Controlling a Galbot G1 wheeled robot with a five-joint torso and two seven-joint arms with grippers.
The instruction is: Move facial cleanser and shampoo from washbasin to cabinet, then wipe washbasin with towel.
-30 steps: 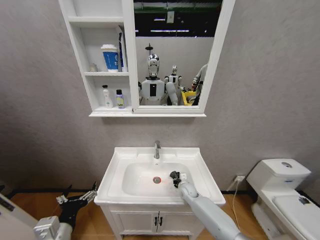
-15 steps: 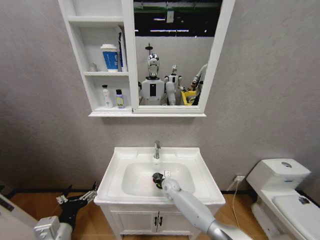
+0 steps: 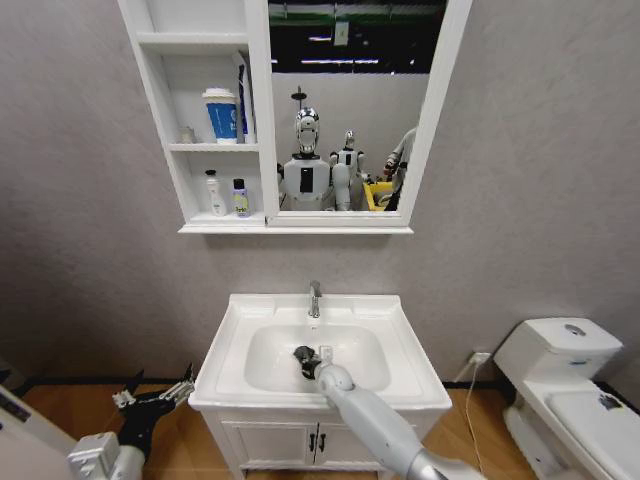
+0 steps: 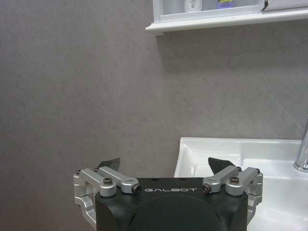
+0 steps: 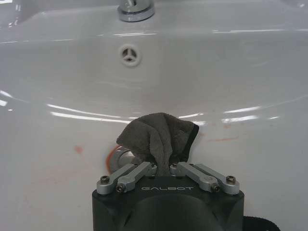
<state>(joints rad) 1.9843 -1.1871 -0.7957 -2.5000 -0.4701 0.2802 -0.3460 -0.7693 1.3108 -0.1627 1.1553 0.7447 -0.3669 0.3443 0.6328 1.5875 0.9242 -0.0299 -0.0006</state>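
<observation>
With the right gripper (image 5: 162, 166) pinching the dark grey towel (image 5: 159, 137) over the washbasin (image 3: 410, 350) drain, I'd press flat and sweep overlapping strokes, avoiding the tap (image 3: 314, 298). My left gripper (image 4: 163, 168) waits low beside the basin, fingers wide.

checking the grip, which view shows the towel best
The right wrist view: the towel is close up, bunched and pinched in the right gripper over the washbasin bowl. The head view shows it as a small dark bit at the drain. The left wrist view looks at the wall.
</observation>
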